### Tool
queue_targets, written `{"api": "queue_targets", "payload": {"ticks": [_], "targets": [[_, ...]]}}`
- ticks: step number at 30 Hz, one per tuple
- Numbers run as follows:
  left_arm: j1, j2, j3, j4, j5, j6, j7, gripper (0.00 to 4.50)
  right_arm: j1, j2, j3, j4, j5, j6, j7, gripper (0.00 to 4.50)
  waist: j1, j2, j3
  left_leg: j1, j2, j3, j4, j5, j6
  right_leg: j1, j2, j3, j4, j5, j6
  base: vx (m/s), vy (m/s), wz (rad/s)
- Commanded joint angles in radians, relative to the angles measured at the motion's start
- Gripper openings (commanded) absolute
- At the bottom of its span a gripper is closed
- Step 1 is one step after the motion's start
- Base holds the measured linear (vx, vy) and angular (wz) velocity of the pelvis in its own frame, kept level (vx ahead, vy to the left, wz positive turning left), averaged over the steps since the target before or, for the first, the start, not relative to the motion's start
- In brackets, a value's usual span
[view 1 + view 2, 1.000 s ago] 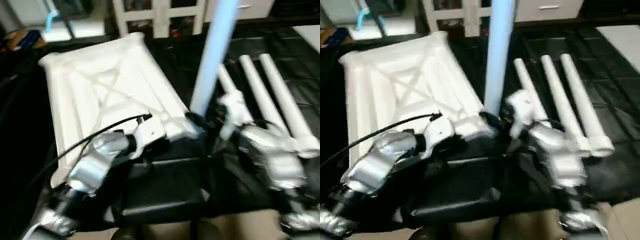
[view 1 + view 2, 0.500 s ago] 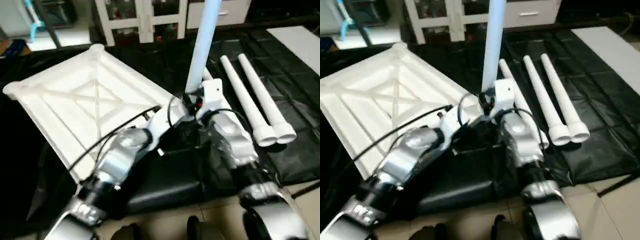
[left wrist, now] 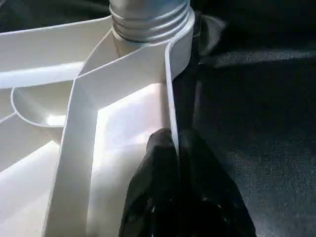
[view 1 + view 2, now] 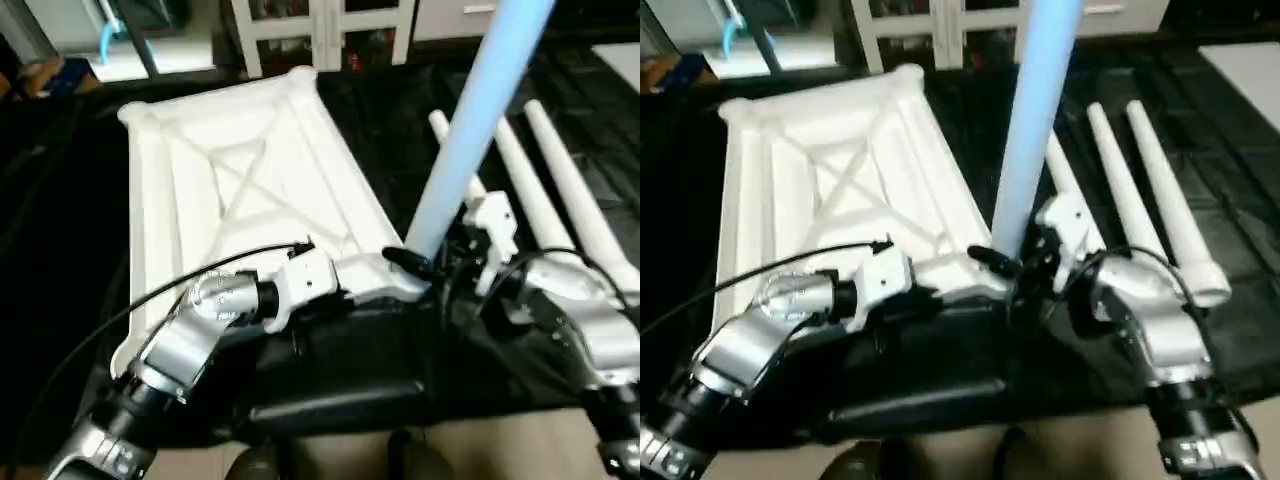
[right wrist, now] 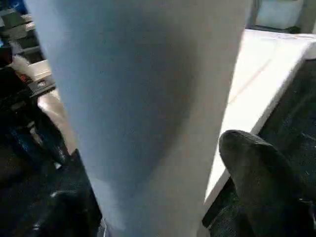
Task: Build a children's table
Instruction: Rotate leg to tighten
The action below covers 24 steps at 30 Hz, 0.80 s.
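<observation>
- A leg is standing upright in the near corner socket of the upturned top, its threaded collar sitting at the socket's mouth in the left wrist view.
- The left gripper is clamping the top's rim wall just short of that socket, its two black fingers pinched shut on the thin edge and bracing the top.
- The right gripper is sitting at the foot of the leg, beside the socket. One finger is showing against the tube's side; whether the jaws are actually gripping the leg cannot be told.
- Judged from the collar, the step is seating the leg. Doing it well is likely meaning keeping the tube square to the socket while the left gripper is holding the rim down, so the top is not swivelling on the black sheet.
- The leg's long axis is running nearly vertical, rising away from both grippers and leaning slightly to the robot's right at the top.
- Three spare legs are lying side by side beyond the right gripper, fat ends toward the robot.
</observation>
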Motion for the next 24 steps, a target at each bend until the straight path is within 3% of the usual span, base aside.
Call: {"api": "queue_targets", "payload": {"ticks": [1, 7, 9, 12, 14, 16, 17, 19, 24], "targets": [[0.035, 0.036, -0.018, 0.048, 0.014, 0.005, -0.037, 0.0, -0.002, -0.036, -0.1, -0.015, 0.016, -0.001, -0.013, 3.5, -0.002, -0.019, -0.076, 0.021, 0.046, -0.013, -0.064, -0.243, 0.092, 0.031, -0.031, 0.04, -0.062, -0.311, -0.194, 0.066, 0.001, 0.11], [0.031, 0.034, -0.022, 0.046, 0.009, 0.003, -0.042, 0.0, -0.007, -0.027, -0.087, -0.016, 0.044, 0.029, 0.013, 3.35, -0.004, -0.021, -0.091, 0.005, 0.044, -0.013, -0.046, -0.106, 0.165, 0.044, -0.029, 0.046, -0.031, -0.149, -0.243, 0.066, 0.009, 0.04], [0.033, 0.035, -0.023, 0.044, 0.009, 0.003, -0.043, 0.0, -0.007, -0.025, -0.087, -0.019, 0.053, 0.044, 0.021, 3.09, -0.004, -0.021, -0.094, 0.006, 0.042, -0.011, -0.04, -0.078, 0.183, 0.045, -0.027, 0.046, -0.025, -0.104, -0.257, 0.026, 0.006, 0.0], [0.038, 0.042, -0.024, 0.039, 0.005, 0.002, -0.043, 0.0, -0.006, -0.026, -0.086, -0.02, 0.058, 0.051, 0.02, 2.91, -0.003, -0.024, -0.097, 0.0, 0.041, -0.011, -0.034, -0.045, 0.208, 0.047, -0.029, 0.046, -0.021, -0.081, -0.259, 0.0, 0.0, 0.0], [0.04, 0.044, -0.025, 0.038, 0.005, 0.001, -0.043, 0.0, -0.006, -0.026, -0.088, -0.019, 0.057, 0.055, 0.021, 2.91, -0.003, -0.025, -0.092, -0.005, 0.04, -0.01, -0.034, -0.067, 0.205, 0.043, -0.029, 0.045, -0.025, -0.128, -0.251, 0.0, 0.0, 0.0], [0.041, 0.046, -0.025, 0.037, 0.004, 0.002, -0.043, 0.0, -0.006, -0.026, -0.088, -0.018, 0.058, 0.059, 0.021, 2.58, -0.004, -0.025, -0.085, -0.002, 0.041, -0.011, -0.041, -0.134, 0.173, 0.04, -0.03, 0.044, -0.036, -0.238, -0.226, 0.0, 0.0, 0.0], [0.041, 0.046, -0.026, 0.036, 0.004, 0.002, -0.043, 0.0, -0.006, -0.027, -0.088, -0.018, 0.059, 0.06, 0.021, 2.57, -0.004, -0.025, -0.086, -0.001, 0.042, -0.011, -0.041, -0.141, 0.165, 0.04, -0.03, 0.045, -0.037, -0.249, -0.221, 0.0, 0.0, 0.0], [0.041, 0.047, -0.027, 0.035, 0.004, 0.002, -0.043, 0.0, -0.005, -0.027, -0.088, -0.018, 0.061, 0.062, 0.019, 2.46, -0.004, -0.024, -0.087, 0.0, 0.042, -0.012, -0.042, -0.141, 0.153, 0.038, -0.028, 0.046, -0.035, -0.241, -0.215, 0.0, 0.0, 0.0], [0.042, 0.047, -0.032, 0.034, 0.006, 0.001, -0.042, 0.0, -0.004, -0.01, -0.074, -0.011, 0.031, 0.066, -0.019, 2.04, -0.005, -0.025, -0.091, -0.002, 0.04, -0.011, -0.037, -0.111, 0.167, 0.041, -0.028, 0.047, -0.03, -0.185, -0.228, 0.0, 0.0, 0.0]]}}
